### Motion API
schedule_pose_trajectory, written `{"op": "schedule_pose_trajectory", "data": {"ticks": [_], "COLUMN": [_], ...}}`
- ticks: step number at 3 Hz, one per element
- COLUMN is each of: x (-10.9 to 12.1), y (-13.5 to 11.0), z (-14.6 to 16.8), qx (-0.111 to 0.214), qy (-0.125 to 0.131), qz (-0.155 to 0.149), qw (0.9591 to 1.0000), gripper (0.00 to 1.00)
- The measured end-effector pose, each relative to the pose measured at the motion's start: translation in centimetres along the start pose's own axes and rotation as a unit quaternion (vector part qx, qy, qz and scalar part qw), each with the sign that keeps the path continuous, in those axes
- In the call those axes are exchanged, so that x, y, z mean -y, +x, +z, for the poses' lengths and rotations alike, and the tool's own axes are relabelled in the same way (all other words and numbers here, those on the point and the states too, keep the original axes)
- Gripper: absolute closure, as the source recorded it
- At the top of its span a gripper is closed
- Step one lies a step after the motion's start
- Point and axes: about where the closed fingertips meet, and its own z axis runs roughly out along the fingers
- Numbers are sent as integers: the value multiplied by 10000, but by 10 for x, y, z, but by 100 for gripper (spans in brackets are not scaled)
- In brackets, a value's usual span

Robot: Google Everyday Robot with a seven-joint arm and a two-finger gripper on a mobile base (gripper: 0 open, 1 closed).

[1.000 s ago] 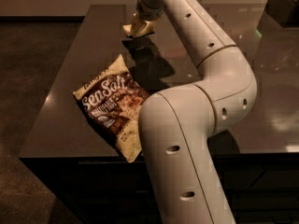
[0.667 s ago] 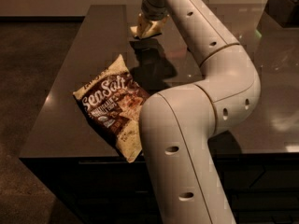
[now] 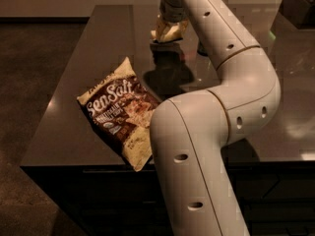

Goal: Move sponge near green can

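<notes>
The pale yellow sponge [image 3: 166, 32] hangs from my gripper [image 3: 170, 24] a little above the dark table [image 3: 88, 73], near its far middle. The gripper is opening around the sponge, and my white arm reaches to it from the front right. The sponge's dark reflection lies on the tabletop just below it. The green can is not visible. A small dark shape [image 3: 201, 48] pokes out from behind my forearm just right of the sponge, and I cannot tell what it is.
A large brown-and-cream chip bag [image 3: 120, 112] lies flat near the table's front left edge. A dark box [image 3: 298, 6] stands at the far right corner. My arm's elbow [image 3: 246, 97] covers the middle right of the table.
My gripper has carried the sponge to the right across the far part of the table. The chip bag has not moved.
</notes>
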Motion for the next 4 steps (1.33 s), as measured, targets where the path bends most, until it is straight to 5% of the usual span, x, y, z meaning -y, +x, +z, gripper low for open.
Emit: {"op": "schedule_pose_trajectory", "data": {"ticks": [3, 4], "x": [6, 12], "y": [1, -2], "z": [-12, -20], "qx": [28, 118], "qy": [-4, 80], "qz": [241, 195], "qw": [9997, 9997], "gripper": [12, 0]}}
